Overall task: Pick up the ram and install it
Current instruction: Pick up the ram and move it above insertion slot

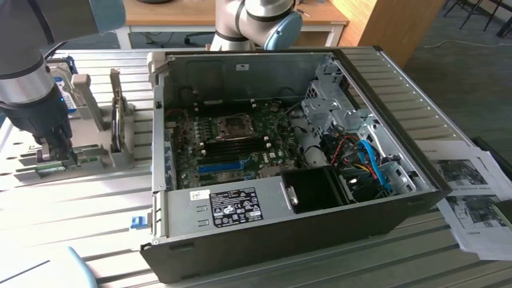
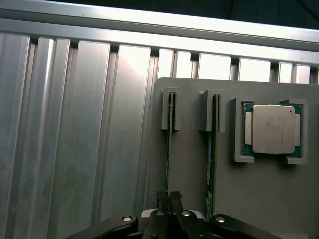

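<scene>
The ram [image 2: 170,144] is a thin green stick standing on edge in a slot of the grey holder [image 2: 192,169]; a second stick [image 2: 213,149] stands in the slot beside it. My gripper [image 2: 169,197] is straight over the first stick, its two dark fingertips drawn close together on the stick's top edge. In the exterior view my gripper [image 1: 56,157] reaches down into the grey holder [image 1: 92,157] on the slatted table, at the exterior view's left of the open computer case [image 1: 384,210]. The motherboard [image 1: 240,150] lies inside with dark memory slots [image 1: 234,144].
A square silver processor chip [image 2: 271,128] sits in its own pocket of the holder. A long blue slot [image 1: 217,167], cables and a drive cage [image 1: 336,99] lie inside the case. Printed papers [image 1: 472,174] lie at the exterior view's right.
</scene>
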`<state>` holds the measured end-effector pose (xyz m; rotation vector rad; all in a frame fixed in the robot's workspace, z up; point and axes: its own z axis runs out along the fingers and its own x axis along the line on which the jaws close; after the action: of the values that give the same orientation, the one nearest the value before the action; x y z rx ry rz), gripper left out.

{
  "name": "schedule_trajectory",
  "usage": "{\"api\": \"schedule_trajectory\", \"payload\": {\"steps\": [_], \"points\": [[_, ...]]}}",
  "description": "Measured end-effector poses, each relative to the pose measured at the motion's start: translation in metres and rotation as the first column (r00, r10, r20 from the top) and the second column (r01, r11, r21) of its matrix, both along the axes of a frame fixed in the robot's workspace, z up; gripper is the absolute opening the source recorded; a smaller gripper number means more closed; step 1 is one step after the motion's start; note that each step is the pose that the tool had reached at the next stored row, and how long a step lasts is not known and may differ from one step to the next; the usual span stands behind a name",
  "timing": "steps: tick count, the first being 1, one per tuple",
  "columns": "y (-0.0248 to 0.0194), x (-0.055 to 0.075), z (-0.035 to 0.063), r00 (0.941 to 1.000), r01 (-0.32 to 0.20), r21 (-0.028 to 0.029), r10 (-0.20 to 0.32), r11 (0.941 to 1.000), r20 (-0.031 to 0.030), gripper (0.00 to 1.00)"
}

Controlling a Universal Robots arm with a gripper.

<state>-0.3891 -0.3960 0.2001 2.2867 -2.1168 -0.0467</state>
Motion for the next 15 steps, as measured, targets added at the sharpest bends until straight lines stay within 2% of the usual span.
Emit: {"api": "schedule_trajectory", "payload": {"steps": [15], "points": [[0.0001, 0.0, 0.0, 1.0, 0.009, 0.0001, -0.009, 1.0, 0.0, 0.11]]}}
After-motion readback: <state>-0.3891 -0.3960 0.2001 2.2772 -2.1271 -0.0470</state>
